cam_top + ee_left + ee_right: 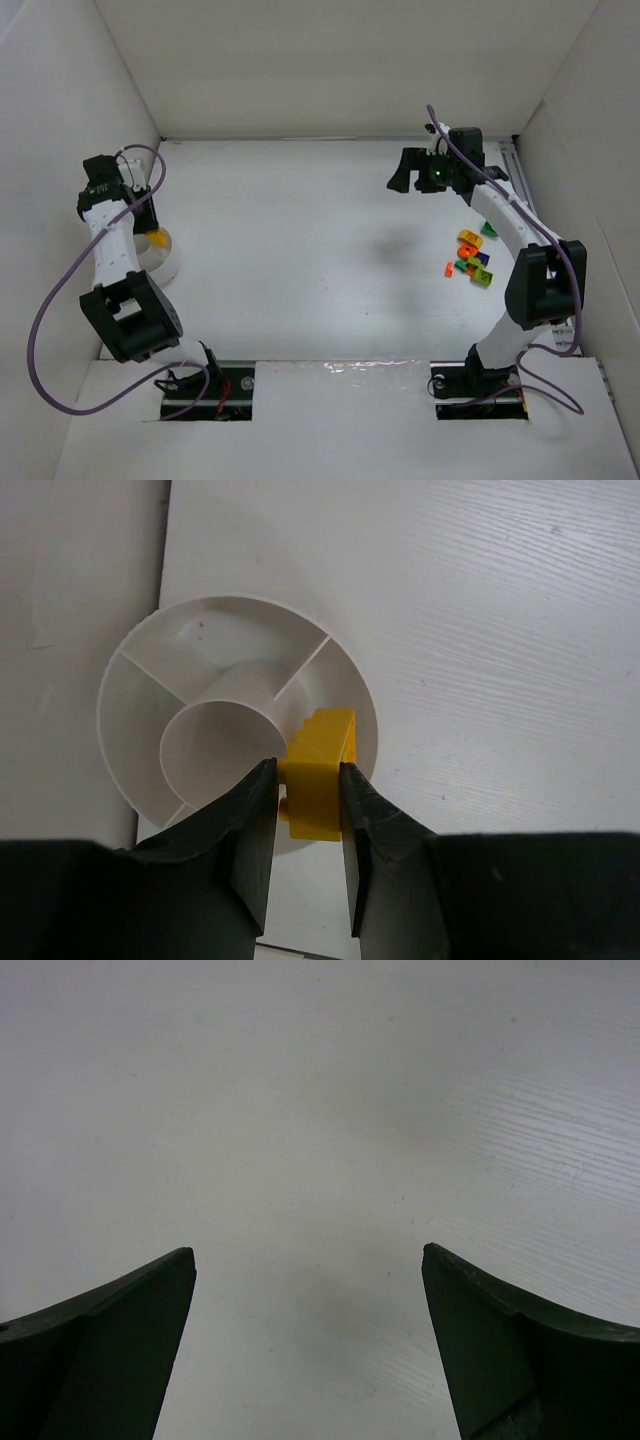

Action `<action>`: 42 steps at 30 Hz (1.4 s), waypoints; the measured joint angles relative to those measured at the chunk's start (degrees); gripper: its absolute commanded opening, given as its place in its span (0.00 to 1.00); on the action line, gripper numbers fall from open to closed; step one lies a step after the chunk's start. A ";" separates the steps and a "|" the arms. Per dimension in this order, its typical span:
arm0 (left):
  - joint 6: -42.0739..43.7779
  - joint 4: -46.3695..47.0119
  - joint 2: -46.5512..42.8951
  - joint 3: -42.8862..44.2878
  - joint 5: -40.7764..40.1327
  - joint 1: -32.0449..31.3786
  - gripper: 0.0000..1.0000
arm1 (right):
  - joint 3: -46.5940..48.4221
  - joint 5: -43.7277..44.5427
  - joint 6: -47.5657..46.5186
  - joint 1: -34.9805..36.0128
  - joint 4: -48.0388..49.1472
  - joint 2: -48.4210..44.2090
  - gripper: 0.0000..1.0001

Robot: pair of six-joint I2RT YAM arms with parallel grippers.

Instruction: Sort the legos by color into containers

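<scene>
1. Left claw (308, 773): clenched on a yellow lego (320, 742), one finger pressed to each side face. The far end of the brick sticks out beyond the fingertips.
2. Directly under that claw sits the container (128, 685). It is a round whitish dish with a round centre cup, and thin walls split the outer ring into compartments.
3. The held brick hangs over the outer ring on the side of the claw's right finger, between the centre cup and the rim. Cannot tell from either view whether the brick touches the dish.
4. Right claw (306, 1255): released, jaws spread wide. Only the bare white tabletop (320, 1110) shows between and ahead of the fingers.
5. Remaining legos (473, 260): a loose cluster lying on the tabletop behind the right claw, close beside that arm's forearm. Orange, yellow, green and red pieces can be made out; the single bricks are too small to count reliably.
6. The cluster lies well apart from the left claw and its dish, on the opposite side of the tabletop.
</scene>
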 measured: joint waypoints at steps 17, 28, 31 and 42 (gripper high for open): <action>1.86 0.00 0.61 0.22 -2.01 -0.83 0.34 | 0.85 -0.26 -0.37 -0.17 -0.07 1.81 0.99; 3.58 -0.85 0.46 0.22 -1.18 -1.73 0.72 | 0.85 -0.42 -0.70 -0.28 -0.07 1.81 0.99; 3.87 -1.09 -0.70 0.70 1.88 -1.70 0.74 | 0.85 -0.39 -0.81 -0.74 -0.07 1.81 0.99; 3.87 0.61 -8.37 12.39 6.80 -17.64 0.86 | -3.50 4.76 -1.99 -10.45 -1.86 -1.44 0.74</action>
